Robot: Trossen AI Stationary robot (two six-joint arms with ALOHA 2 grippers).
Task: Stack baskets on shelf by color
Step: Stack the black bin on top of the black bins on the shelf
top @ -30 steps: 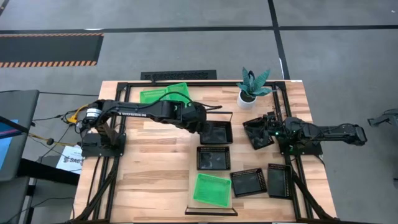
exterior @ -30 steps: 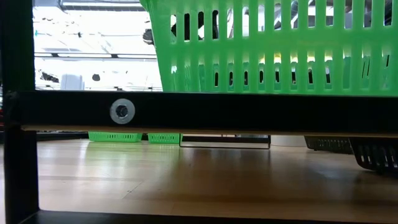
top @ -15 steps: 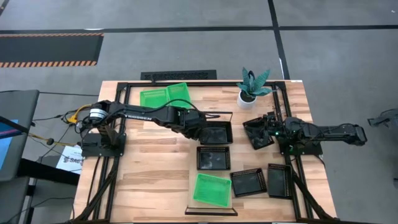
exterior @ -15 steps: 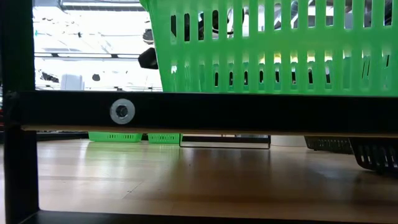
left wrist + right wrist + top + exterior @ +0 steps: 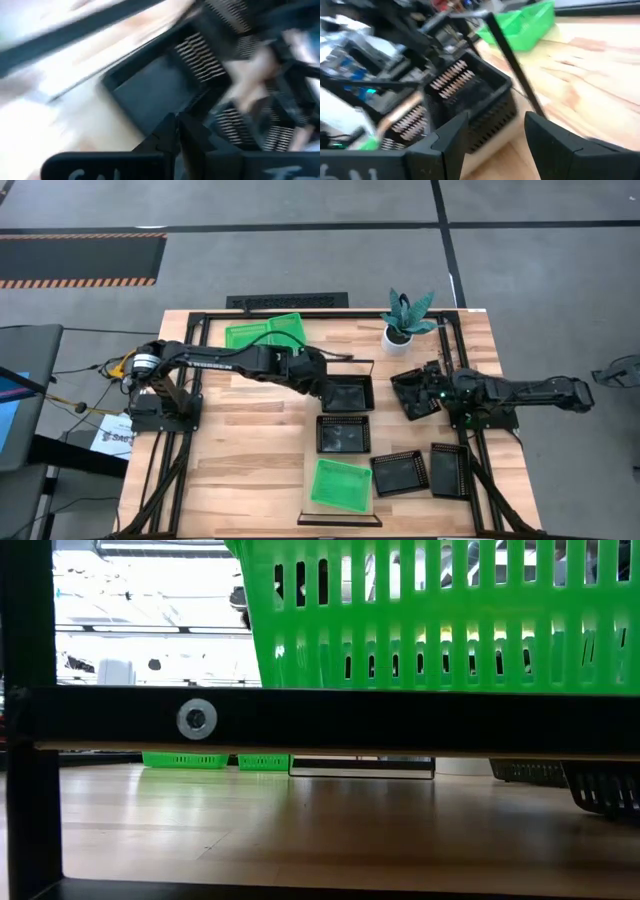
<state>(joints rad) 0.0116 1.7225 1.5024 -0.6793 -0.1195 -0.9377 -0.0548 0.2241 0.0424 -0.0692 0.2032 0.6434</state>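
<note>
A narrow shelf (image 5: 343,414) runs from the table's far side to its near side. It carries two black baskets (image 5: 347,392) (image 5: 343,434) and a green basket (image 5: 340,484). My left gripper (image 5: 322,383) (image 5: 176,122) is shut at the left edge of the far black basket (image 5: 160,90). My right gripper (image 5: 428,392) (image 5: 495,132) is open, held above another black basket (image 5: 412,392) (image 5: 465,95) on the table's right. My left gripper's shut fingertips lie against the picture of the far black basket's near wall (image 5: 192,107), but blur hides whether they touch it. My right gripper's open fingers (image 5: 452,135) are above the basket; I cannot tell whether they touch it.
Two green baskets (image 5: 265,332) sit at the far edge, showing small in the low view (image 5: 200,759). Two black baskets (image 5: 398,472) (image 5: 450,470) lie at the near right. A white potted plant (image 5: 403,320) stands at the far right. The shelf's green basket (image 5: 440,615) fills the low view.
My left arm has swung a little toward the near edge and back again beside the far black basket, its gripper staying at that basket's left edge. The baskets on the shelf have kept their places.
</note>
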